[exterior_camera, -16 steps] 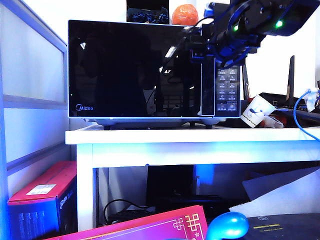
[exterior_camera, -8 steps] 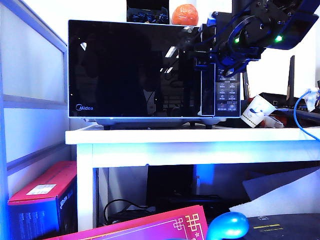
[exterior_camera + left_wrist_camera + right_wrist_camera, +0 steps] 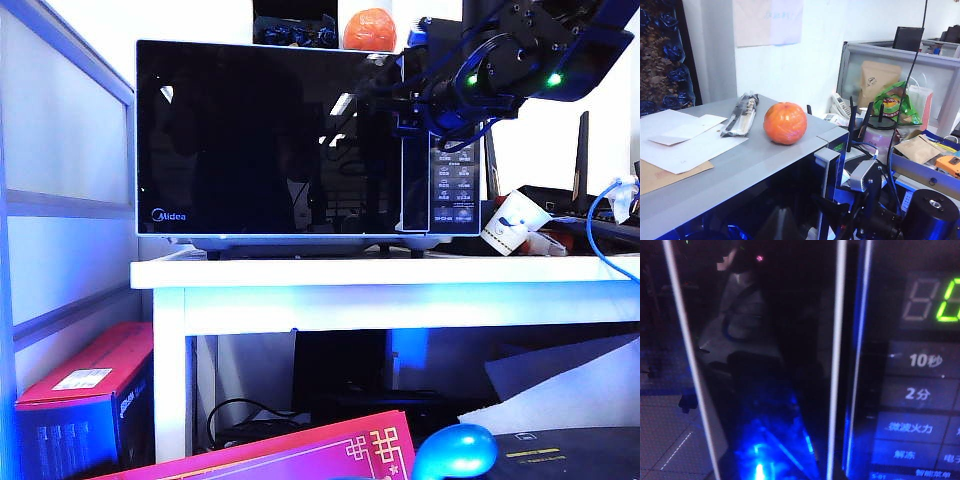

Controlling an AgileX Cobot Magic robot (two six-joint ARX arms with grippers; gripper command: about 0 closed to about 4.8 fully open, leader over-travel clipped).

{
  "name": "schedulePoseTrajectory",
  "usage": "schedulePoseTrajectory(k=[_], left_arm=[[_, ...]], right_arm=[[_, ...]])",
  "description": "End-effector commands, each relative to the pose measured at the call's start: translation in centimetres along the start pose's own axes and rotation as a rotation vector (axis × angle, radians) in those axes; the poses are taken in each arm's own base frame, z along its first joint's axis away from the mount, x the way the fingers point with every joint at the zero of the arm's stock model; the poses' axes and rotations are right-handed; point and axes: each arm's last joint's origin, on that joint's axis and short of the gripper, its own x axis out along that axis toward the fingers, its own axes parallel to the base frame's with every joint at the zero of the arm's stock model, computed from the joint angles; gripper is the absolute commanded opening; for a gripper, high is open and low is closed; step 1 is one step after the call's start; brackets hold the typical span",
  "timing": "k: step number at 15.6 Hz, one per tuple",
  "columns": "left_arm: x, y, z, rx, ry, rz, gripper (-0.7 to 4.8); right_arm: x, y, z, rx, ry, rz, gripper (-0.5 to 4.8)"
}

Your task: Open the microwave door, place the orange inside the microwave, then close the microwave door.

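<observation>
Exterior view: the right gripper (image 3: 385,92), jaws unreadable, is pressed at the handle of the shut microwave door (image 3: 270,140) at upper right, so door-opening is judged underway and an outward pull needed, while the left gripper is not seen, and the orange (image 3: 370,29) waits on the microwave (image 3: 455,170).

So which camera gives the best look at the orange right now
The left wrist view: the orange fills the middle of the picture, sitting whole on the microwave top beside loose papers. The exterior view shows only part of it, small, above the microwave's top edge. The right wrist view shows none of it, only the door glass and keypad.
</observation>
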Motion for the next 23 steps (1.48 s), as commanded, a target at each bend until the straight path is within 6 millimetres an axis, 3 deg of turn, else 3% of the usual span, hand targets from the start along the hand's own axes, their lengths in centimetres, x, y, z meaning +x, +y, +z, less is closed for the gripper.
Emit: schedulePoseTrajectory(k=[1, 5, 11, 16, 17, 19, 20, 23], left_arm=[[-0.2, -0.1, 0.4, 0.012, -0.021, -0.002, -0.04], [-0.2, -0.1, 0.4, 0.012, -0.021, -0.003, -0.04], [-0.2, -0.1, 0.4, 0.012, -0.021, -0.003, -0.04], [-0.1, -0.1, 0.4, 0.011, -0.019, -0.002, -0.04], [-0.1, -0.1, 0.4, 0.012, -0.019, -0.002, -0.04], [0.1, 0.0, 0.2, 0.01, -0.015, -0.002, -0.04], [0.2, 0.1, 0.1, 0.01, -0.013, -0.002, -0.04], [0.6, 0.2, -0.1, 0.007, -0.007, -0.001, -0.04]], right_arm=[[0.0, -0.1, 0.3, 0.007, -0.025, -0.032, 1.3], [-0.2, 0.0, 0.8, 0.007, -0.022, -0.03, 1.3], [-1.3, 0.1, 3.1, 0.002, -0.016, -0.062, 1.3], [-1.3, 0.1, 3.1, 0.002, -0.004, -0.059, 1.3], [-1.3, 0.2, 3.1, 0.002, -0.001, -0.026, 1.62], [-1.3, 0.4, 3.1, 0.002, 0.0, 0.037, 3.09], [-1.3, 0.4, 3.1, 0.002, -0.001, 0.037, 3.46], [-1.5, 0.4, 3.6, 0.003, -0.012, 0.038, 3.46]])
